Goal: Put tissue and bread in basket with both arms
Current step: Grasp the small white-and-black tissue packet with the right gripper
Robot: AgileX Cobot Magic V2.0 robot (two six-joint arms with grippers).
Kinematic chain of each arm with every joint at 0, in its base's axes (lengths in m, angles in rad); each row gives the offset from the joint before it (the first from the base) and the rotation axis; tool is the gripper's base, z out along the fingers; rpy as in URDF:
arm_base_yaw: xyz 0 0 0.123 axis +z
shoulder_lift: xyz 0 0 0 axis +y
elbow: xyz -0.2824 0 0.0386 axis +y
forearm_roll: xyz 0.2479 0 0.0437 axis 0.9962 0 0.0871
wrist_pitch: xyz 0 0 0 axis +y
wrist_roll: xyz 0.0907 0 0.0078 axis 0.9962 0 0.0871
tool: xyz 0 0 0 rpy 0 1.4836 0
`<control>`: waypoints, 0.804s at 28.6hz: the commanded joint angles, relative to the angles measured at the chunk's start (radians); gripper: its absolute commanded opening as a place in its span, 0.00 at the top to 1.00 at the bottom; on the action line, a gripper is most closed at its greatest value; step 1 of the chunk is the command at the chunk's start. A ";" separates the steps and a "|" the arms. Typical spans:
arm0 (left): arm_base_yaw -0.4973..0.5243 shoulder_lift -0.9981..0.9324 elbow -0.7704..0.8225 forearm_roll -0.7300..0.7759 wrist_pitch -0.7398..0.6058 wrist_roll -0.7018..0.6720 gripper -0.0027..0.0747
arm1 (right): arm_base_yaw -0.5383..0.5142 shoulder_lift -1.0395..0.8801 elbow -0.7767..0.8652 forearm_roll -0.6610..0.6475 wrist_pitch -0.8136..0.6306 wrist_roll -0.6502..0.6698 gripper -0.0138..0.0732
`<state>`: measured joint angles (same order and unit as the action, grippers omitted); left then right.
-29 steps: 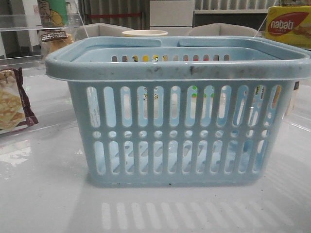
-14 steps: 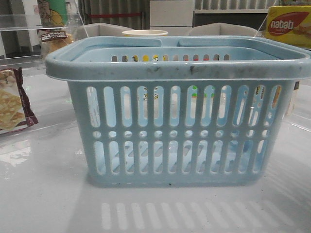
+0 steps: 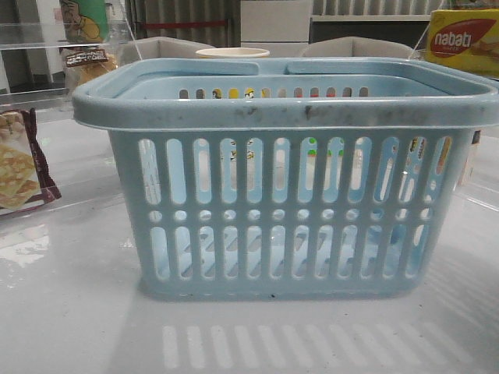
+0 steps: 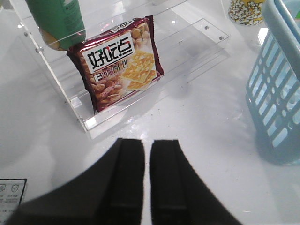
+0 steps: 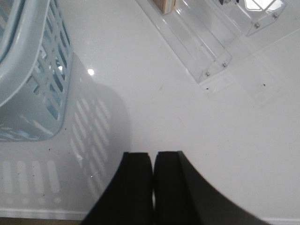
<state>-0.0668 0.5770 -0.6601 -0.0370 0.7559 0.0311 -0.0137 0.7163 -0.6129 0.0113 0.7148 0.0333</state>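
The light blue basket fills the middle of the front view, upright on the white table. Its slotted wall also shows in the left wrist view and in the right wrist view. The bread, a clear packet with a dark label band, stands far back on the left on a clear shelf. The tissue is out of view. My left gripper hovers over bare table, fingers nearly touching, holding nothing. Over the table on the basket's other side, my right gripper is slightly open and empty. Neither gripper shows in the front view.
A maroon-edged cracker packet leans in a clear acrylic shelf ahead of the left gripper, under a green pack. Another acrylic stand lies ahead of the right gripper. A yellow nabati box and a cream cup stand behind the basket.
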 commanded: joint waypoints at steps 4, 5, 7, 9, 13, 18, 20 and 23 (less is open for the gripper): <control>-0.006 0.009 -0.030 0.004 -0.068 0.000 0.28 | -0.003 0.059 -0.028 -0.003 -0.078 -0.004 0.26; -0.006 0.009 -0.030 0.004 -0.068 0.000 0.28 | -0.003 0.066 -0.028 -0.003 -0.079 -0.004 0.27; -0.006 0.009 -0.030 0.004 -0.068 0.000 0.28 | -0.003 0.085 -0.028 -0.011 -0.085 -0.004 0.27; -0.006 0.009 -0.030 0.004 -0.068 0.000 0.28 | -0.003 0.103 -0.030 -0.032 -0.111 -0.004 0.27; -0.006 0.009 -0.030 0.004 -0.068 0.000 0.28 | -0.042 0.160 -0.078 -0.036 -0.140 -0.004 0.27; -0.006 0.009 -0.030 0.004 -0.068 0.000 0.28 | -0.145 0.293 -0.225 -0.036 -0.137 -0.004 0.27; -0.006 0.009 -0.030 0.004 -0.068 0.000 0.28 | -0.169 0.347 -0.282 -0.036 -0.137 -0.004 0.27; -0.006 0.009 -0.030 0.004 -0.068 0.000 0.28 | -0.183 0.450 -0.380 -0.036 -0.141 -0.004 0.27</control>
<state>-0.0668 0.5770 -0.6601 -0.0306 0.7559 0.0311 -0.1827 1.1116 -0.8951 -0.0114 0.6453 0.0333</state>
